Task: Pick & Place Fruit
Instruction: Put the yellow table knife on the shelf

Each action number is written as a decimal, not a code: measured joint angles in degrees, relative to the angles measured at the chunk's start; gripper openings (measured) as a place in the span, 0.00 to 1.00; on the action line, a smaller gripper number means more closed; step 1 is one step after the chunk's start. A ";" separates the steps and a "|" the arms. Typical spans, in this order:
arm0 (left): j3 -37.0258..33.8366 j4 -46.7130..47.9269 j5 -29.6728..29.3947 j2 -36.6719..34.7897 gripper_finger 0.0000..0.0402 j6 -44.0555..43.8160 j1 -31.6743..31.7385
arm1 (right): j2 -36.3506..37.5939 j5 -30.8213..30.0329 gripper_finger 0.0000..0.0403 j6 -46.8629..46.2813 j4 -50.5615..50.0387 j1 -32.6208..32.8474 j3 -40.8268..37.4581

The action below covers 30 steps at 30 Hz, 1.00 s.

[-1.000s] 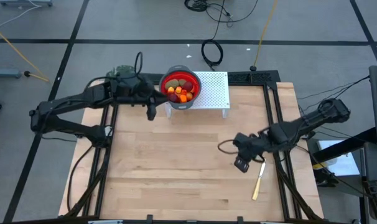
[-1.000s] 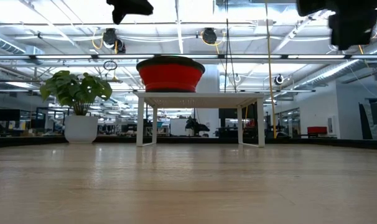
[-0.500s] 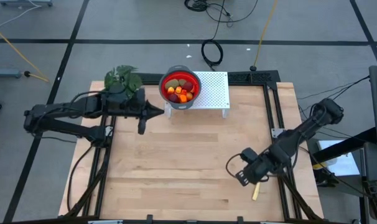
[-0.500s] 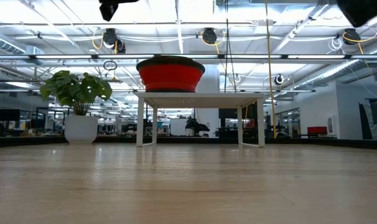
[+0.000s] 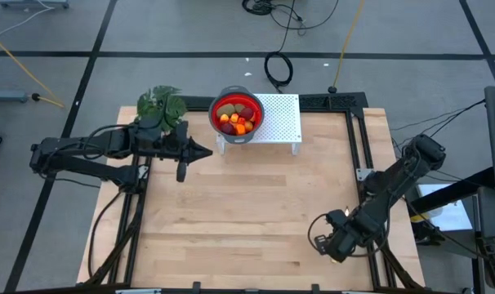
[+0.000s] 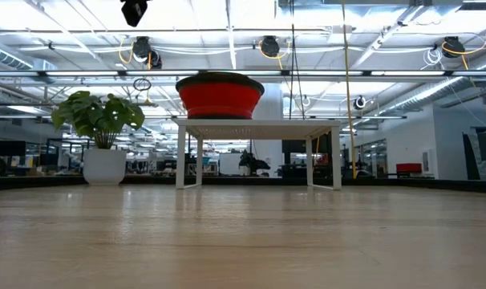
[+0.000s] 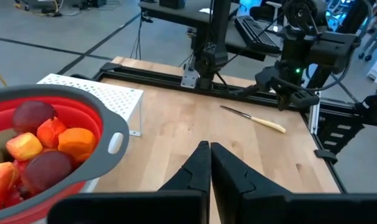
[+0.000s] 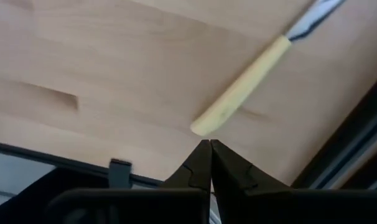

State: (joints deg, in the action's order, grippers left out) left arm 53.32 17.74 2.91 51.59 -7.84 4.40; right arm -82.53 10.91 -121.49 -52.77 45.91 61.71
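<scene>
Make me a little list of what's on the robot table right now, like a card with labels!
fruit: toy fruit piled in the red bowl
bowl: on the white stand at the table's far edge
knife: pale-handled knife flat on the wood table, near the right arm
plant: green plant at the far left corner
left tool: left tool shut, empty, beside the bowl
right tool: right tool shut, empty, by the knife handle

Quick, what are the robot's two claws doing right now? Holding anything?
Left gripper: shut, holding nothing, beside the red bowl.
Right gripper: shut, holding nothing, over the knife.
</scene>
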 joint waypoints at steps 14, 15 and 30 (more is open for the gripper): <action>0.00 0.02 0.03 0.02 0.02 0.22 -0.17 | -1.08 0.99 0.22 -7.80 1.55 2.71 0.00; 0.00 0.02 0.03 0.02 0.03 0.22 -0.17 | -1.08 0.99 0.24 -8.82 1.55 2.71 0.00; 0.00 0.63 2.10 0.02 0.02 4.81 -2.14 | -1.08 1.21 0.54 -12.33 13.45 2.69 -9.06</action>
State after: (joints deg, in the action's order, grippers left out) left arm 53.32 18.37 5.02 51.62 -3.03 2.26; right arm -83.61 12.12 -133.82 -39.32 48.60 52.66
